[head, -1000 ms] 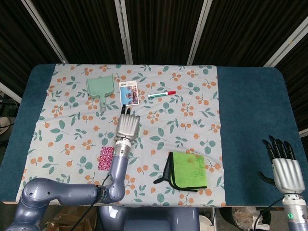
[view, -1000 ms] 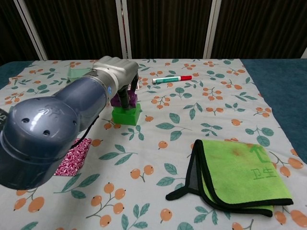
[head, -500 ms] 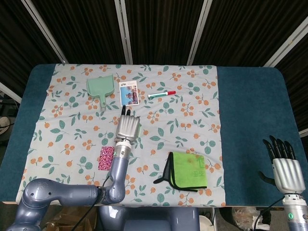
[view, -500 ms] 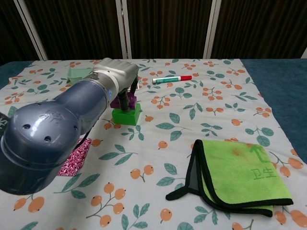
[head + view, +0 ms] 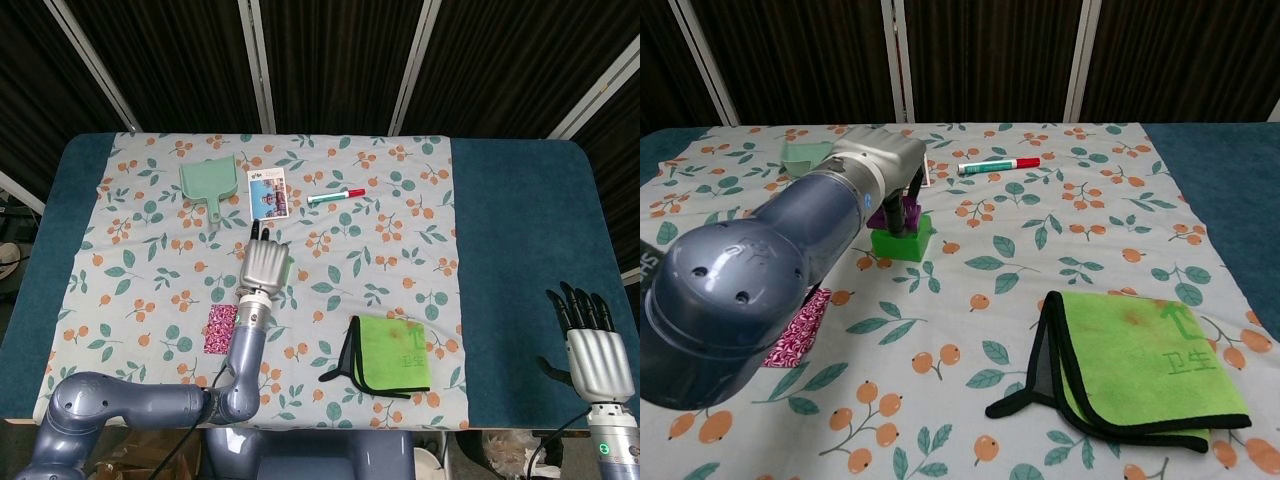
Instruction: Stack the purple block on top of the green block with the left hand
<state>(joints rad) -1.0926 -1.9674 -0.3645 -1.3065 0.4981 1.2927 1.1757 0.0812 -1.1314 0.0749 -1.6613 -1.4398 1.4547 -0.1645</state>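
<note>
Purple block (image 5: 888, 214) sits on green block (image 5: 902, 240), mid-counter on the floral cloth. Left hand (image 5: 883, 160) has its fingers around the purple block; release left. Head view hides both blocks under that hand; chest view shows the stack. Right hand (image 5: 597, 352) idle, fingers apart, holding nothing.
</note>
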